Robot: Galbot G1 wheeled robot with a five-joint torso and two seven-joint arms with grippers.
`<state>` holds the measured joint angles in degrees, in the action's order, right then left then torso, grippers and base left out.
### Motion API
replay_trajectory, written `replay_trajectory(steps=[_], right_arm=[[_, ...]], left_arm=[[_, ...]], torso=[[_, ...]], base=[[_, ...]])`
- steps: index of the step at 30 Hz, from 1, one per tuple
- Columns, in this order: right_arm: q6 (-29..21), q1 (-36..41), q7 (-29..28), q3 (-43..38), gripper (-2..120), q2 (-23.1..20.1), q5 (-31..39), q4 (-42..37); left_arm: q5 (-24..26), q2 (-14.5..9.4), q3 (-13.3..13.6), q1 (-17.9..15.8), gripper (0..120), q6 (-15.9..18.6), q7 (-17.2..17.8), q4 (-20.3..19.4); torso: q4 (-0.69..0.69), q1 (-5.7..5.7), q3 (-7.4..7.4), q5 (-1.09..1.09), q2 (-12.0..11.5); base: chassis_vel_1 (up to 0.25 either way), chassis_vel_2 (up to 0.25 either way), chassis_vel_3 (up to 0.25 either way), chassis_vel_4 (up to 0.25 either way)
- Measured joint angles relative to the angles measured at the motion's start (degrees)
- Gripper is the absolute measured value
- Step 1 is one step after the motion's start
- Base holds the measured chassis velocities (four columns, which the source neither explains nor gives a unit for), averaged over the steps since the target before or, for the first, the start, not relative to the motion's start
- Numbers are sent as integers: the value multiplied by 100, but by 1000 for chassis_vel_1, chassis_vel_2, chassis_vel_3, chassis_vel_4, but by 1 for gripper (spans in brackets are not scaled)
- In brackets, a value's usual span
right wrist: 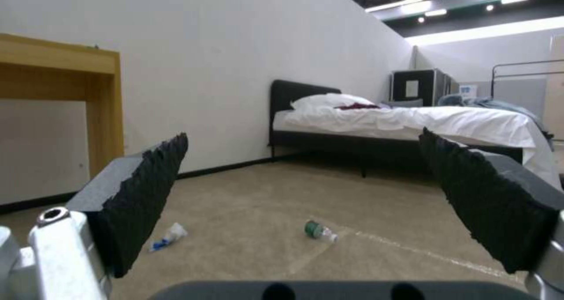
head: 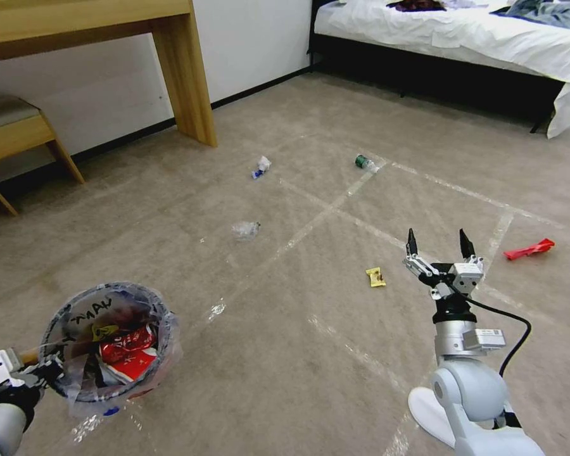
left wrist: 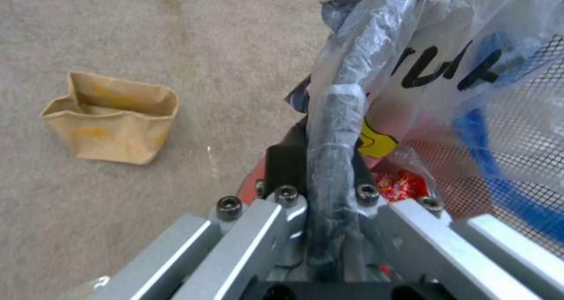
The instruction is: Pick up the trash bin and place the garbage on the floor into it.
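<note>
The trash bin (head: 107,342), dark mesh with a crinkled clear bag and black writing at the rim, hangs at the lower left above the floor (head: 285,354). My left gripper (head: 43,368) is shut on its rim (left wrist: 332,128); red wrappers lie inside. My right gripper (head: 438,244) is open and empty above the carpet, its black pads (right wrist: 147,190) wide apart. Garbage lies scattered: a yellow wrapper (head: 375,277) just left of the right gripper, a red wrapper (head: 529,249), a green-labelled bottle (head: 363,163) (right wrist: 320,230), a white-blue scrap (head: 261,166) (right wrist: 168,237), clear plastic (head: 246,230), and a brown paper bag (left wrist: 112,117).
A wooden desk leg (head: 187,76) and a stool (head: 19,133) stand against the wall at the left. A bed (head: 449,31) with white sheets stands at the far right. Shiny tape lines (head: 323,212) cross the carpet.
</note>
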<state>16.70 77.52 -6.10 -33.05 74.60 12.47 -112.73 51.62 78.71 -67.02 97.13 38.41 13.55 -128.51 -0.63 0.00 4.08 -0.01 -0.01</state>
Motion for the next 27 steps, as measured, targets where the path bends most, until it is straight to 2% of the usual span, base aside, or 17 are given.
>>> replay_trajectory(steps=[27], right_arm=[[-4, -40, -1, 69, 100, 23, -74, 87]], left_arm=[[13, -14, -12, -76, 0, -15, 13, 138]], torso=[[-1, 0, 3, 0, 0]], base=[[-97, 93, 99, -92]])
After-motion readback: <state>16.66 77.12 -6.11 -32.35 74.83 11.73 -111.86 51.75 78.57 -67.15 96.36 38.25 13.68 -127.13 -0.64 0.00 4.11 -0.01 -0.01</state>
